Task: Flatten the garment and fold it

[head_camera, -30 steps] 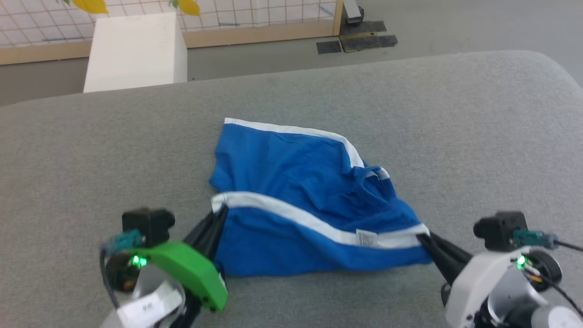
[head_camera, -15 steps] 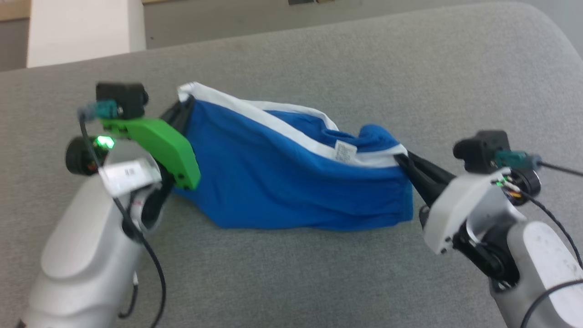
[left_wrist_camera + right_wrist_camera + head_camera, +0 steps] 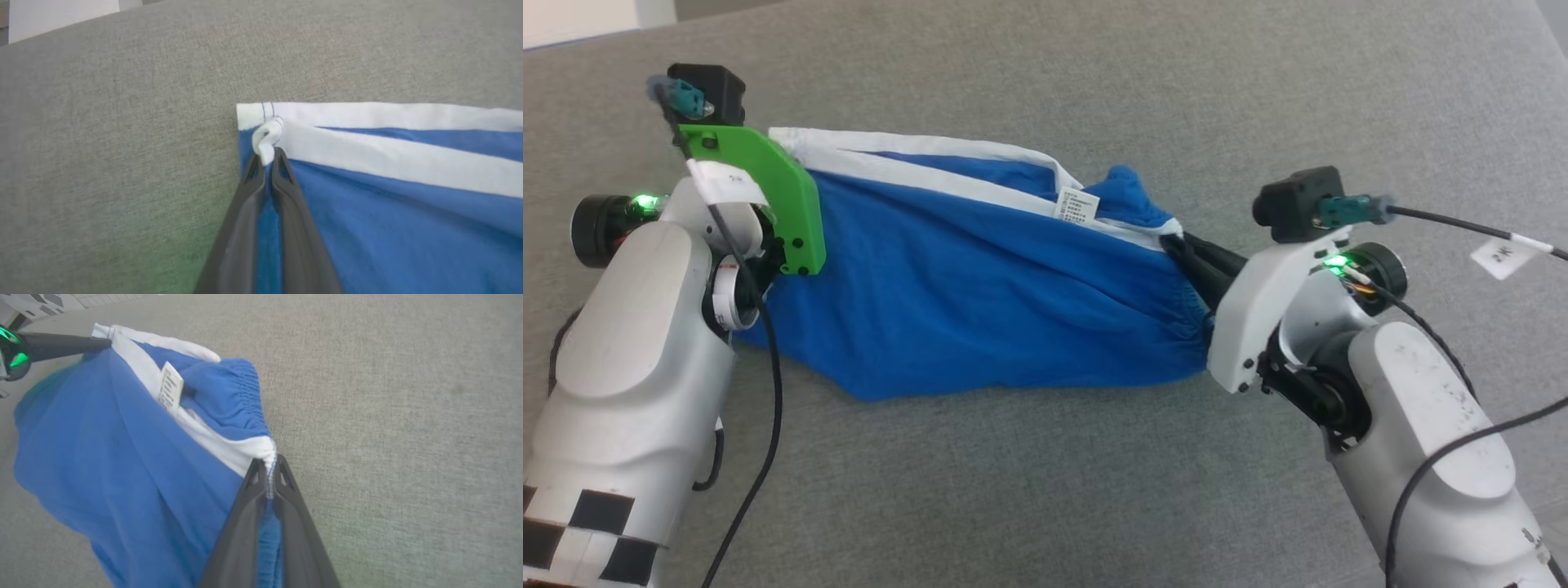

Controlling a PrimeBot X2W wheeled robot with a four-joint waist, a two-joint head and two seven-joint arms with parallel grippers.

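- Garment (image 3: 980, 286): royal-blue cloth with a white band (image 3: 947, 175) along its upper edge, strung out sideways between the two grippers. The counter (image 3: 1094, 82), covered in grey fabric, lies under it.
- Upper edge of the garment is drawn into a fairly straight line from end to end. The blue cloth below the band hangs in soft folds and sags to a low point under the garment's left half. I cannot tell whether that low point touches the counter.
- Left gripper (image 3: 266, 160): at the garment's left corner. Its fingers (image 3: 241, 220) are pressed together on the cloth, with a small curl of white band sticking out just past the tips.
- Right gripper (image 3: 1183, 247): at the garment's right corner. Its fingers (image 3: 241, 522) are closed tight on the white band where it meets a bunched, gathered blue section.
- Care label (image 3: 1078, 204): white, printed, standing up from the band right of the garment's middle.
- Green mounting plate (image 3: 768, 192) on the left wrist overlaps the garment's left end in the head view and hides the grip there.
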